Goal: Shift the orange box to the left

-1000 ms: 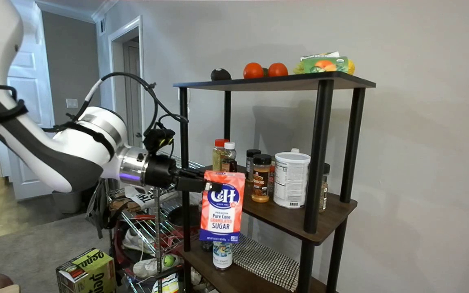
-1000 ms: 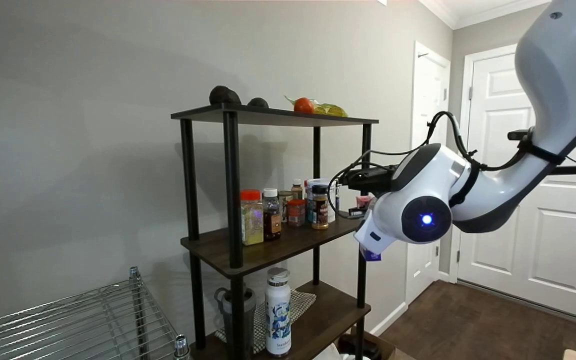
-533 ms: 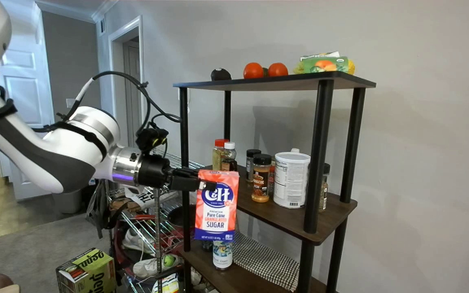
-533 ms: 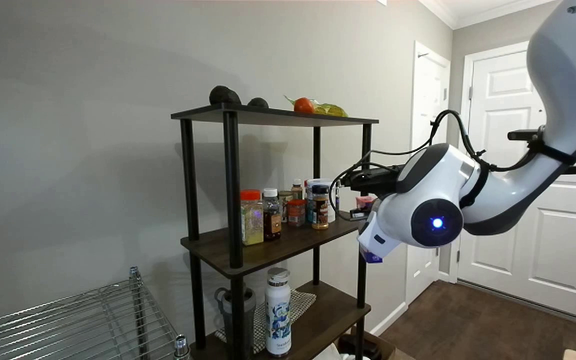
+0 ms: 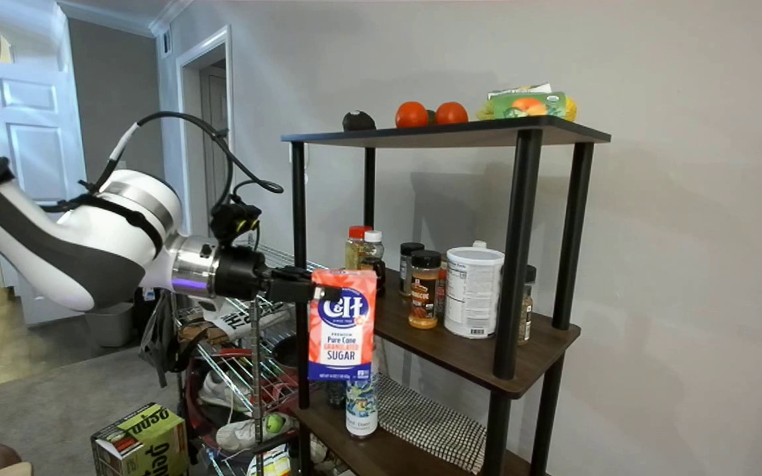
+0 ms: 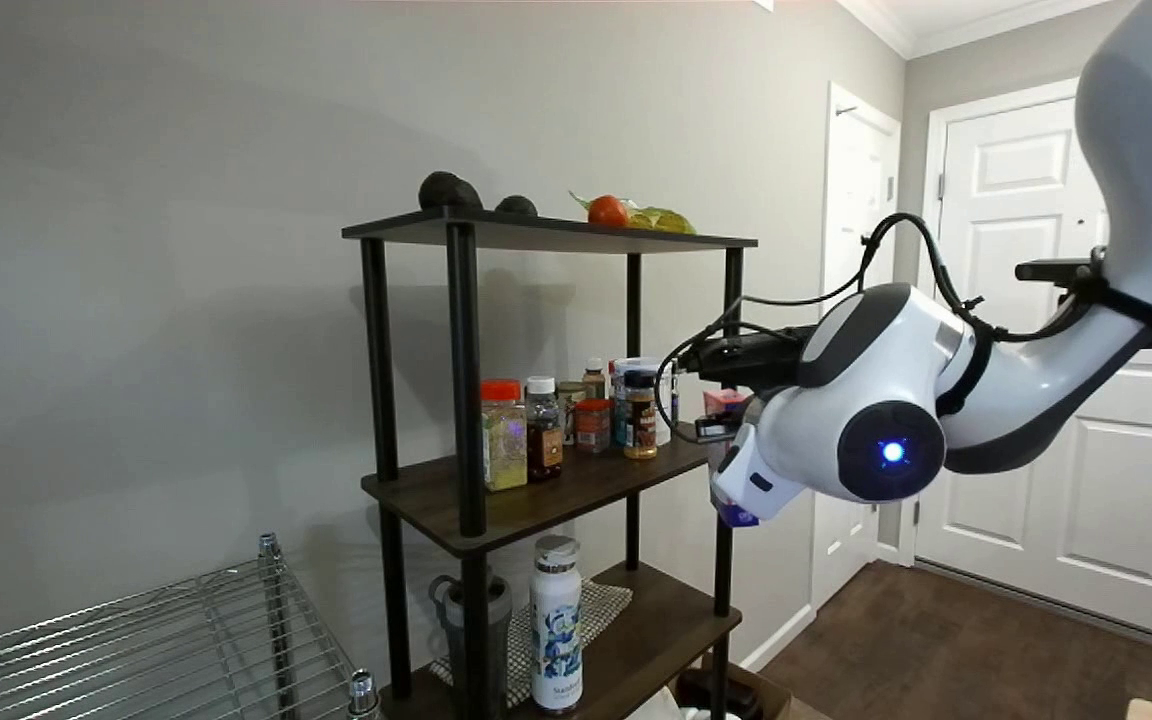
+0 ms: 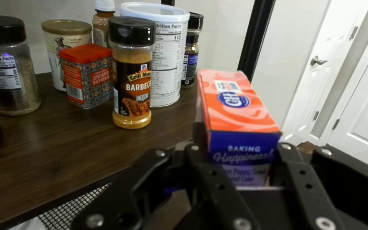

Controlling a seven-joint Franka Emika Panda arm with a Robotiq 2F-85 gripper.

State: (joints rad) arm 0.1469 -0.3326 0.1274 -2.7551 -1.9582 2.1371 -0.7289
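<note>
Jointed black fingers (image 7: 203,166) pinch the upright, flat-sided orange box (image 7: 239,121) near the dark, wood-grained shelf (image 7: 75,140).

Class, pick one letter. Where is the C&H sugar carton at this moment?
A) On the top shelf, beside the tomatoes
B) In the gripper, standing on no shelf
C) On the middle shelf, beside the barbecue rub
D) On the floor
B: in the wrist view the gripper clasps the C&H sugar carton from both sides, and in an exterior view the carton hangs in front of the middle shelf.
</note>
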